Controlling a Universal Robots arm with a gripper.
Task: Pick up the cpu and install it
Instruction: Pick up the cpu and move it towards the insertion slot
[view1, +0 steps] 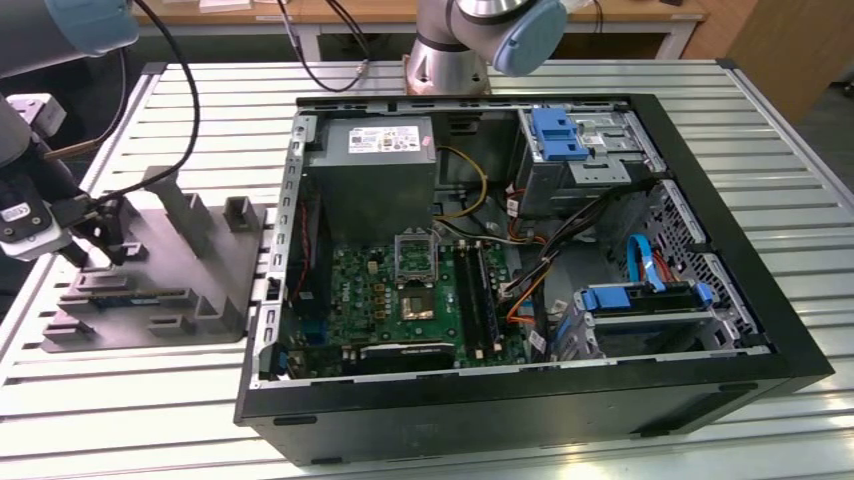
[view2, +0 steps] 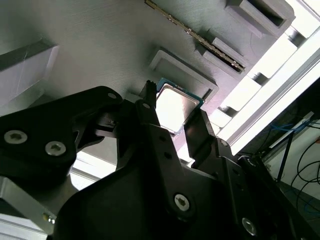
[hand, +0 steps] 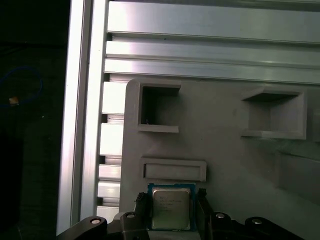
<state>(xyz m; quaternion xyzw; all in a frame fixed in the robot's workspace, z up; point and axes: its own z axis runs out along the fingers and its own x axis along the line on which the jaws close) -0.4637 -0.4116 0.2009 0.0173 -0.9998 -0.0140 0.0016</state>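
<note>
Over by the bench (view1: 134, 420) edge on the exterior view's left sits a grey fixture (view1: 200, 270) with a bunch of pockets and slots, and the end effector (view1: 100, 240) is parked right down on it. The open computer case (view1: 534, 410) takes up the middle of the bench, well apart from all this, lying on its side with the motherboard (view1: 387, 290) facing up and the bare socket (view1: 416, 303) showing.

Both wrist views show the good stuff: the cpu (hand: 171, 207), a small flat square with a shiny silver top, sits between the two black fingers (hand: 141, 206), which are pulled in narrow against two opposite edges of it. So the end effector is closed on the cpu, pretty snug from what I can see. It's at a shallow square pocket near the fixture's edge, just beside the bench's slats. Can't tell if the cpu is resting in that pocket or already a hair above it.
</note>
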